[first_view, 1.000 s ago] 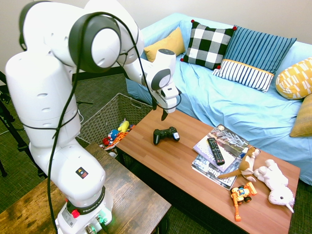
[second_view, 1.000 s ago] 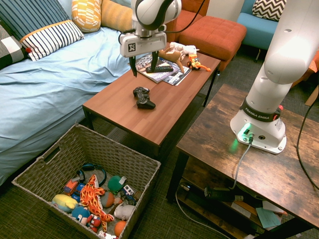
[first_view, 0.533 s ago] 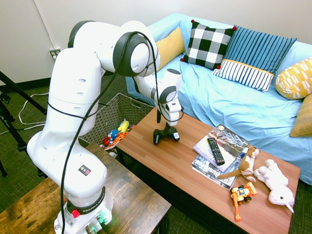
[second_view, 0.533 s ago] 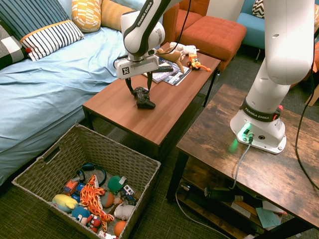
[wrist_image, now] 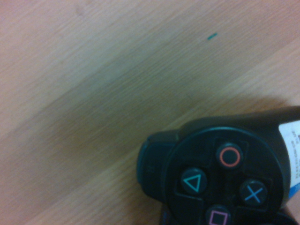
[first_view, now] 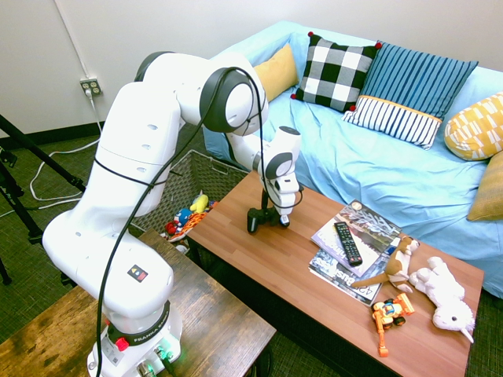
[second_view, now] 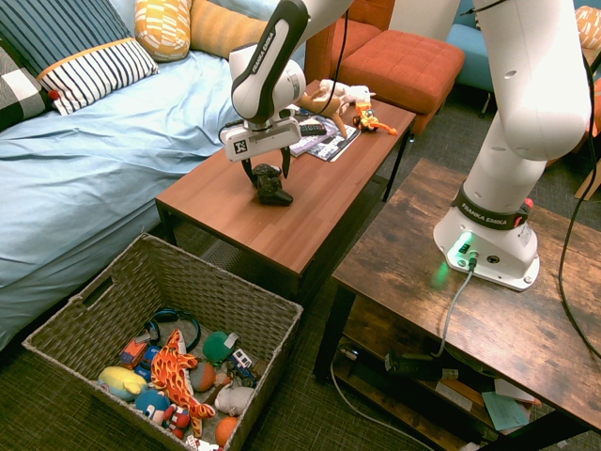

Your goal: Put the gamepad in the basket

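Since a second ago the gripper (first_view: 269, 216) has dropped from above the table (first_view: 314, 290) to straddle the gamepad (first_view: 267, 217).

First exterior view: jaws spread, not yet clamped, fingers either side of the black controller near the table's basket-side end.

Second exterior view: the gripper (second_view: 267, 175) stands over the gamepad (second_view: 272, 187); on the floor beyond the table edge, the wicker basket (second_view: 94, 310) holds a jumble of bright toys, an orange figure and balls among them.

Wrist view: the gamepad (wrist_image: 220, 178) shows its four symbol buttons. Rigid, light, smooth plastic by the look; a pinch across the middle body seems safest, the horns likelier to slip.
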Action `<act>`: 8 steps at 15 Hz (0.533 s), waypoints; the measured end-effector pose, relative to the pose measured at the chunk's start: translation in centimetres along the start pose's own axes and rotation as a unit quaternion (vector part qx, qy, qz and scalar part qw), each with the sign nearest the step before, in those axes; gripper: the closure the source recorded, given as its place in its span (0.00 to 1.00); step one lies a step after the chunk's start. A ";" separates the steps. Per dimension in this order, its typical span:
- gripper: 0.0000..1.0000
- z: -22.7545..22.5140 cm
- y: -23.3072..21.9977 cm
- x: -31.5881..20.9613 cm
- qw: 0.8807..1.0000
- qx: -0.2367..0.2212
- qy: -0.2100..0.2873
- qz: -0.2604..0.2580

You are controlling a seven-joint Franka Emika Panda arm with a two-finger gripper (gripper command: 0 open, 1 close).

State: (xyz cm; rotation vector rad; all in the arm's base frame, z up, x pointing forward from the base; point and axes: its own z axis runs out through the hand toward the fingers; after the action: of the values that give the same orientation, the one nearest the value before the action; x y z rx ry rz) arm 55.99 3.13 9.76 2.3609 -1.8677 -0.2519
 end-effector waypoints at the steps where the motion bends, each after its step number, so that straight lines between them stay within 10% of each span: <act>1: 1.00 0.1 -0.1 -0.1 1.000 0.001 -0.002 0.002; 8: 1.00 0.9 -0.6 0.0 1.000 0.001 -0.018 0.012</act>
State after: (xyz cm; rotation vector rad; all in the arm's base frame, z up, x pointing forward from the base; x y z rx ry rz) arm 56.41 3.33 8.80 2.3503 -1.9117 -0.2922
